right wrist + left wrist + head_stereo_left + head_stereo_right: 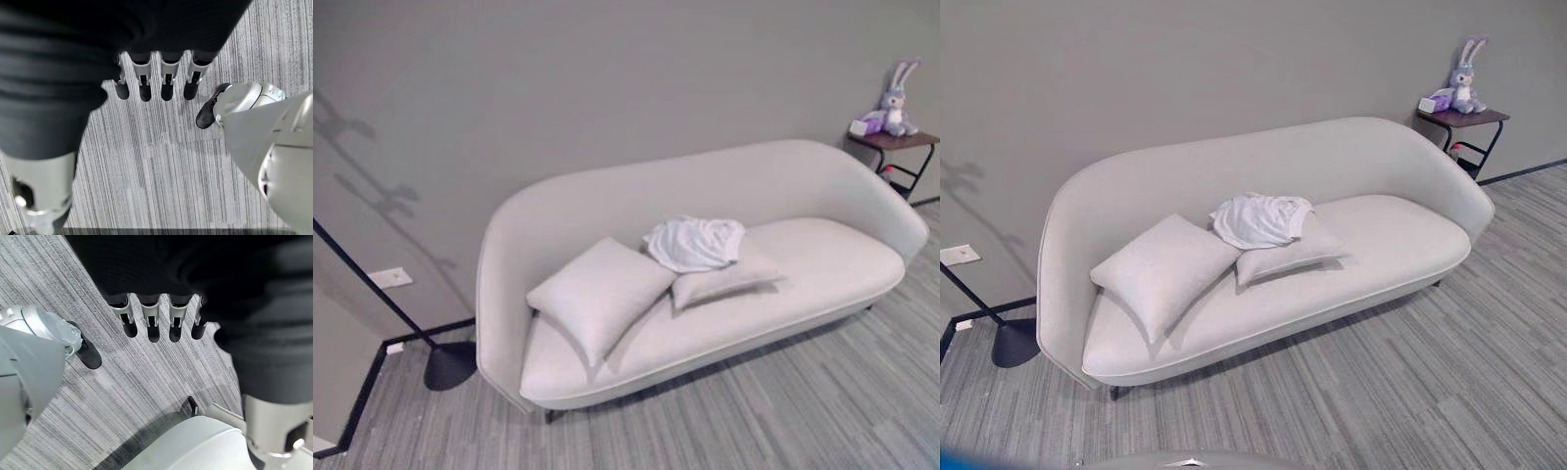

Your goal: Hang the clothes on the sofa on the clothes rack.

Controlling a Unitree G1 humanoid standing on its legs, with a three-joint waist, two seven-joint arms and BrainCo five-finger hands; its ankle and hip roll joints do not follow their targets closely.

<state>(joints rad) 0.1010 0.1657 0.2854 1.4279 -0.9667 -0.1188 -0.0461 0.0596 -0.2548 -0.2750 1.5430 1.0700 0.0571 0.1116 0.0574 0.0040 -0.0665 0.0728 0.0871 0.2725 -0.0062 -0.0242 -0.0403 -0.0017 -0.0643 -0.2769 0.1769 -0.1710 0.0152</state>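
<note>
Garment [694,242] on cushion [724,275], on sofa [822,257]

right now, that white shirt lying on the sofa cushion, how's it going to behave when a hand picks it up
The white shirt lies crumpled in soft folds, so it is probably floppy and will drape and hang down from wherever it is pinched. It looks thin, so likely light. It rests on the smaller cushion, which may shift if the cloth drags on it. Both hands hang open over the floor.
</note>
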